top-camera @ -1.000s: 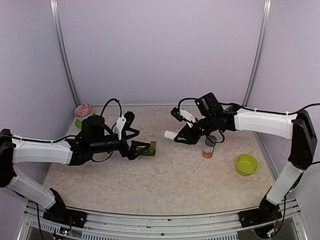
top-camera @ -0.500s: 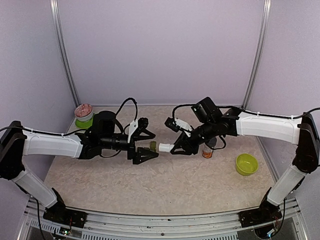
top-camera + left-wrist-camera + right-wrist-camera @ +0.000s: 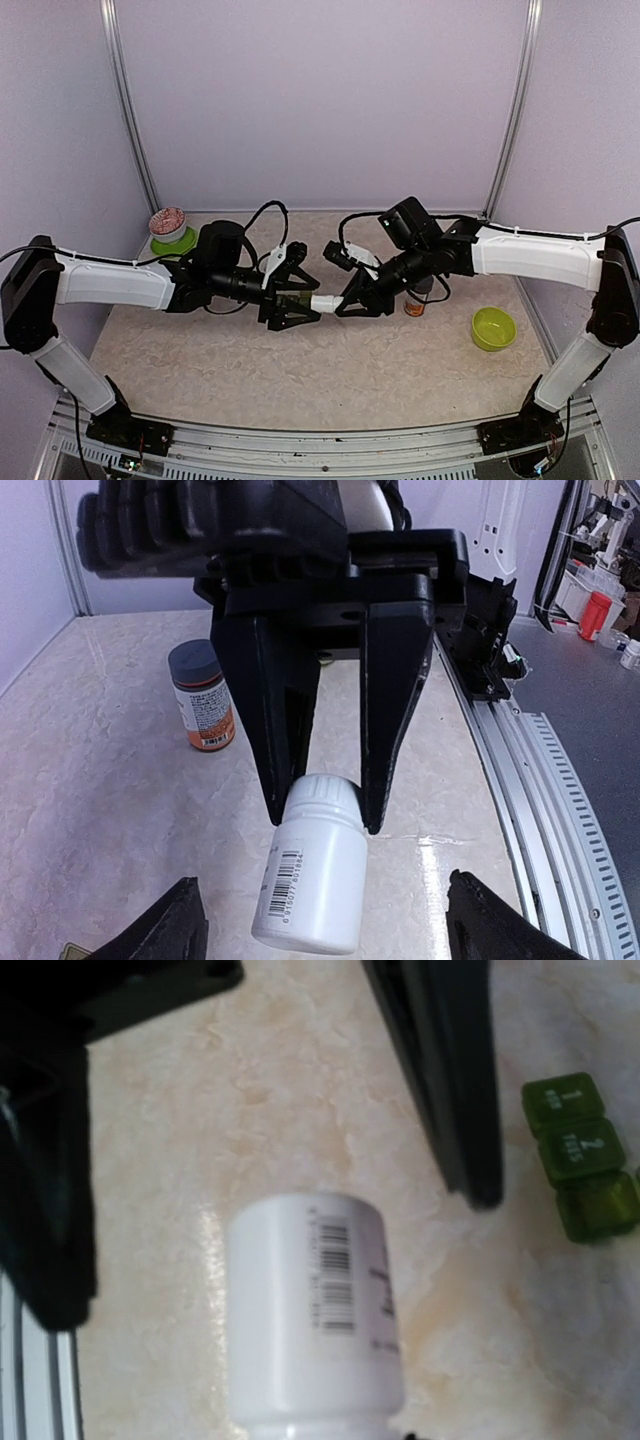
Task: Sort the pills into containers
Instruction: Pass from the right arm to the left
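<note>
**Bottle between two grippers**

Right gripper (image 3: 325, 800) is pinching the bottle (image 3: 312, 880) by its cap. Left gripper (image 3: 305, 297) is standing wide, fingers flanking the bottle's base, apart from it. Containers (image 3: 580, 1160) are lying on the table (image 3: 90, 780) nearby.

Overhead looks forward; close wrist views share white bottle (image 3: 310, 880).

On the containers (image 3: 583, 1155), at the right edge of the right wrist view, the upper lid bears a pale "1" and the next a "2". The small word under the "2" reads "TUES"; the one under the "1" is too blurred to read. The white bottle (image 3: 312, 875) shows a barcode with illegible digits. Print on the orange-labelled bottle (image 3: 204, 698) is unreadable.
</note>
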You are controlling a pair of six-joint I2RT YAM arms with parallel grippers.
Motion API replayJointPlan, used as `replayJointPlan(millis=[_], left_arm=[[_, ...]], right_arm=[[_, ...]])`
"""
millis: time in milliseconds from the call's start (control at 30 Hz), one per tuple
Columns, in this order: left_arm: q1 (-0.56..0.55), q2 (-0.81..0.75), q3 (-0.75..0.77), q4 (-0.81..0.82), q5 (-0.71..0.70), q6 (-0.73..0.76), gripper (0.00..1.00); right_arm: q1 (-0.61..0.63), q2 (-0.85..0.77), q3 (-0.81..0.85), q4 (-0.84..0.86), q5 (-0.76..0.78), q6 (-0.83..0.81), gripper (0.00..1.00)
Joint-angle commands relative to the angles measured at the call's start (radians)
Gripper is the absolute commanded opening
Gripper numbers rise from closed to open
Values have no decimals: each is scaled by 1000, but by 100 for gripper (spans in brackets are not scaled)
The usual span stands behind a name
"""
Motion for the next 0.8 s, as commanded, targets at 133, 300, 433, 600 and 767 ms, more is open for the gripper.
replayJointPlan(millis=[133,300,433,600,767], left_arm=[[-10,23,27,-47,29,20,77],[-10,29,29,-34,35,7,59],[-10,31,23,-9,45,-14,57],[-12,25,19,12,64,-24,56],[-12,33,27,-4,74,-26,52]], right_arm=[[11,-54,-18,20,-40,-16,30],[11,-52,-21,22,-43,-19,31],[11,-47,-19,20,-40,-19,31],[11,-46,-18,19,-41,-20,31],[11,-46,-18,23,-37,-21,31]])
